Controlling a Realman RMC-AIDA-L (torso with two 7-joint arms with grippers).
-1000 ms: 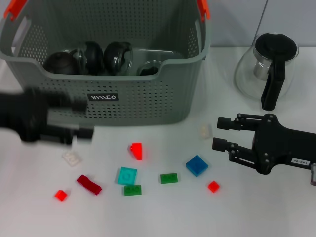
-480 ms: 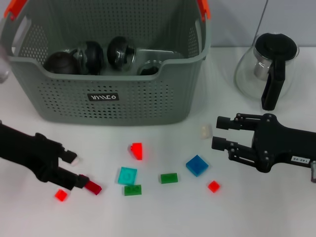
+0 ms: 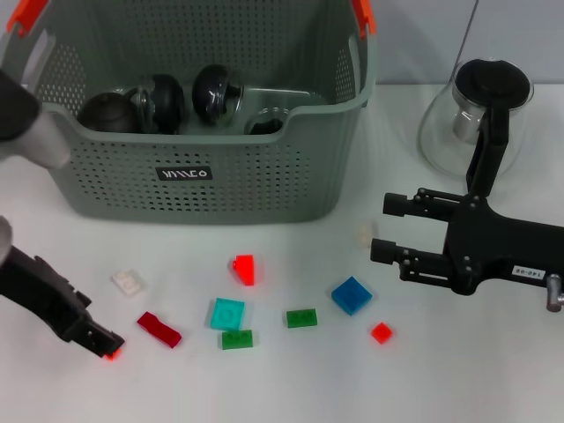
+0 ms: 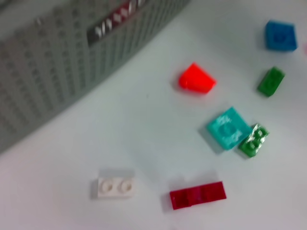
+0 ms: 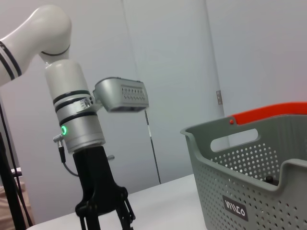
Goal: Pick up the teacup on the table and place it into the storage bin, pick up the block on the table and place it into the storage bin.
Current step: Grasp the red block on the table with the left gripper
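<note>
The grey storage bin (image 3: 220, 176) stands at the back, with dark teacups (image 3: 214, 91) lying inside it. Loose blocks lie in front of it on the white table: a white one (image 3: 128, 281), a dark red one (image 3: 159, 329), a red wedge (image 3: 245, 268), a teal one (image 3: 227, 313) and a blue one (image 3: 351, 294). My left gripper (image 3: 104, 342) is low at the near left, its tip over a small red block (image 3: 111, 354). My right gripper (image 3: 389, 228) hovers open at the right, beside a cream block (image 3: 364, 233). The left wrist view shows the white block (image 4: 114, 183) and dark red block (image 4: 197, 195).
A glass teapot (image 3: 480, 115) with a black lid and handle stands at the back right, behind my right arm. Two green blocks (image 3: 301, 317) and another small red block (image 3: 381, 332) lie mid-table. The right wrist view shows the bin (image 5: 249, 191) and my left arm (image 5: 79, 129).
My left arm swept from in front of the bin down toward the near left edge, ending over the small red block. The right gripper shifted slightly left.
</note>
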